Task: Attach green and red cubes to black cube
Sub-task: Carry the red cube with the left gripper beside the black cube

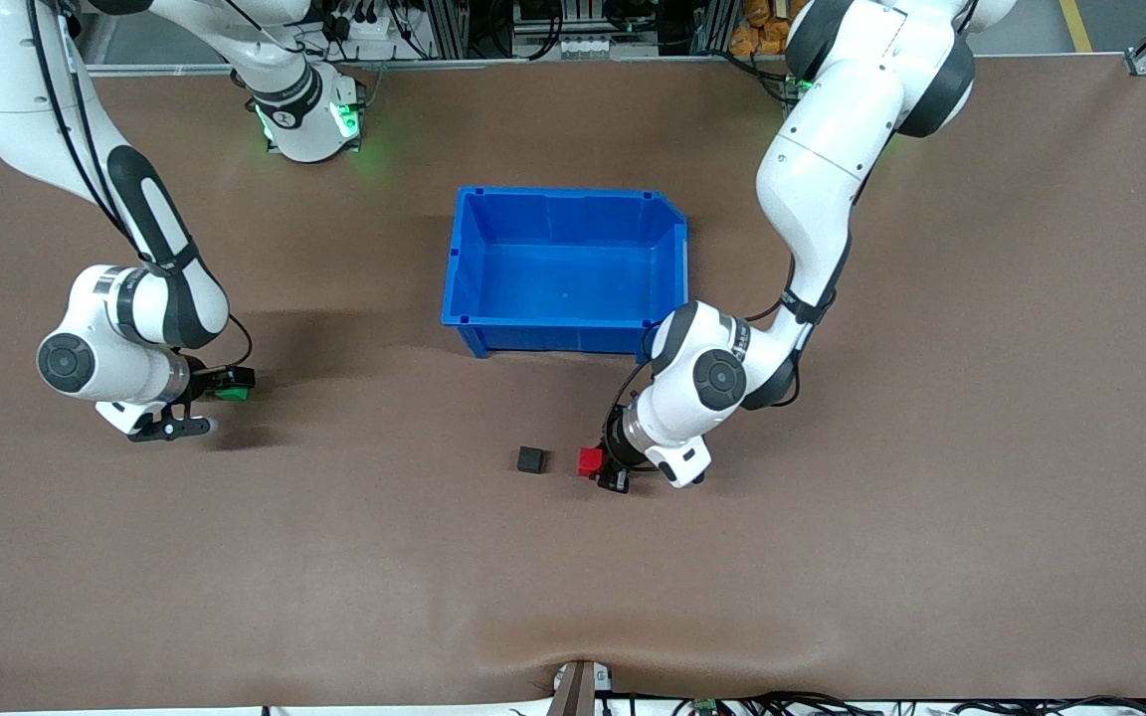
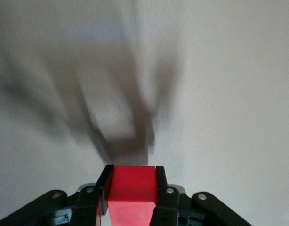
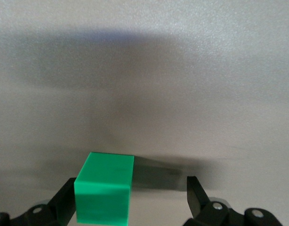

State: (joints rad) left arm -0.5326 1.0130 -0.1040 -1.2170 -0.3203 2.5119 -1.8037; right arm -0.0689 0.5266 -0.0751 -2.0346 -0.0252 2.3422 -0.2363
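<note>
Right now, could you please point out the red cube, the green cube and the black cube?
red cube (image 2: pixel 131 189): left wrist view, its top face.
green cube (image 3: pixel 105 188): right wrist view, its upper front edge.
black cube (image 1: pixel 530 458): front view, its top face.

Blue bin sits open-topped on brown table, roughly mid-table, toward the arm bases. Interior shows bare blue floor. One upper corner of the rim cut at an angle. Cables along the table's near edge.
</note>
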